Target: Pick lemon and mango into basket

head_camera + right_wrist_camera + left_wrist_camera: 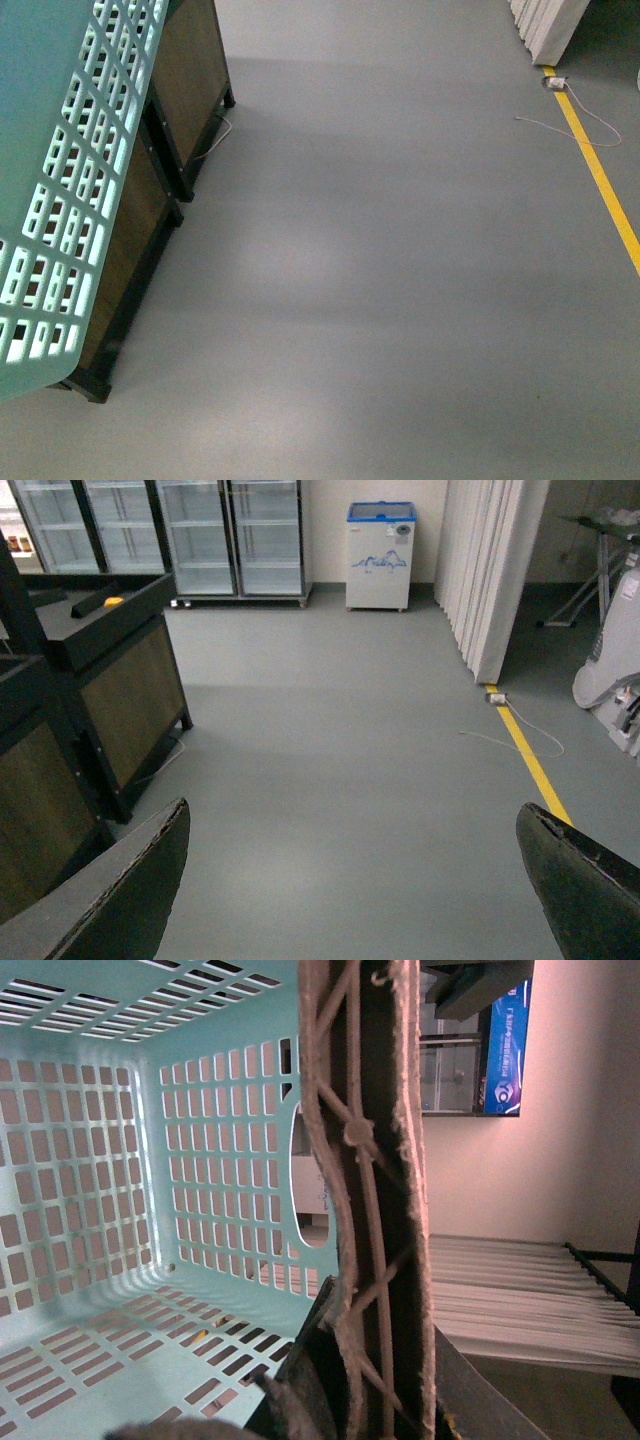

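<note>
teal basket (pixel 60 150) hangs at our left by its brown handle (pixel 365 1160), clamped in our left gripper (pixel 370 1380); our right gripper (pixel 352 815) gapes empty, no fruit in sight.

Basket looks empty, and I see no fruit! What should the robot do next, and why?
Probably turn toward the dark stands, where a small yellow thing sits: the basket holds nothing, and the right pincer hangs open and empty.

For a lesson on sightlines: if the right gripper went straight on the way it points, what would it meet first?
The way looks free: only bare floor lies ahead of the right gripper, perhaps the white freezer far off.
</note>
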`<state>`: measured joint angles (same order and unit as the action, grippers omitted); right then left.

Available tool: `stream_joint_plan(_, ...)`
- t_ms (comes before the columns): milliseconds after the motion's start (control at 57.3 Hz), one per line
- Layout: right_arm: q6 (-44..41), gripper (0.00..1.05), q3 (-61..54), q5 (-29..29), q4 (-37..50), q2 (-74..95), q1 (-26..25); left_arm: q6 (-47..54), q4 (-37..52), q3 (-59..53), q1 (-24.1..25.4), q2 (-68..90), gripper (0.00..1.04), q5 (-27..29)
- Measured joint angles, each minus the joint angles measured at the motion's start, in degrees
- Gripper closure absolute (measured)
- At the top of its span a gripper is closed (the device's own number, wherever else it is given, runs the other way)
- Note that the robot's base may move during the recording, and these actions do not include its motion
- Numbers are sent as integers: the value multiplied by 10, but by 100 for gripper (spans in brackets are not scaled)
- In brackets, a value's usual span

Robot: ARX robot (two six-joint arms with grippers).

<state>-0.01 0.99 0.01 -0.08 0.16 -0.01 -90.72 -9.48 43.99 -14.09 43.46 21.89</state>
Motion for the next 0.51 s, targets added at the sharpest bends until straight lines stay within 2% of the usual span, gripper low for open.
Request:
stream_joint_plan(349,0,9,0,2,0,0,0,-5,0,0,-3,1,98,-14)
stream_joint_plan(506,0,9,0,2,0,0,0,-5,0,0,-2,1,98,-1)
